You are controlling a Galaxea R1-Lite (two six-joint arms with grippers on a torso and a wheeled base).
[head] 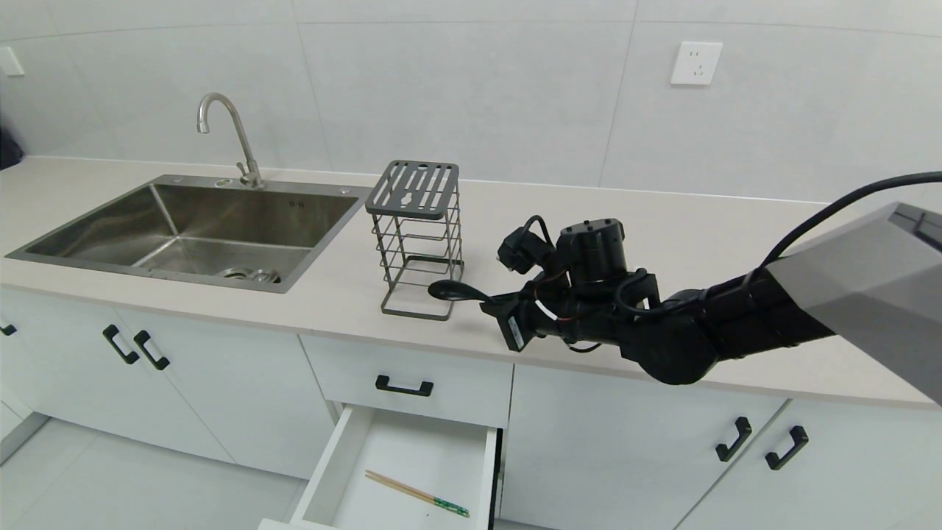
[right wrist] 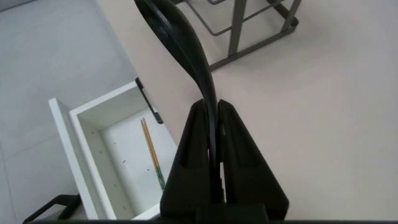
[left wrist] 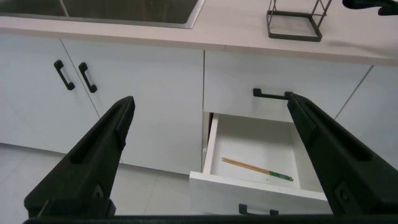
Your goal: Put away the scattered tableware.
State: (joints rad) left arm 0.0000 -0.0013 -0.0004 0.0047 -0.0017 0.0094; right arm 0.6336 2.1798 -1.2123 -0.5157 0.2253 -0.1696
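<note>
A black spoon (head: 452,291) hangs just above the beige counter (head: 699,243), its bowl beside the foot of the wire rack (head: 416,235). My right gripper (head: 502,305) is shut on the spoon's handle; the right wrist view shows the spoon (right wrist: 180,37) clamped between the fingers (right wrist: 186,162). Below the counter a white drawer (head: 324,471) stands pulled out, holding a pair of chopsticks (head: 416,493). My left gripper (left wrist: 210,102) is open with nothing in it, out in front of the cabinets, facing that drawer (left wrist: 208,155) and the chopsticks (left wrist: 256,168).
A steel sink (head: 221,213) with a faucet (head: 235,140) lies at the counter's left. The grey wire rack stands between sink and spoon. A closed drawer with a black handle (head: 403,386) sits above the open one. Cabinet doors flank both sides.
</note>
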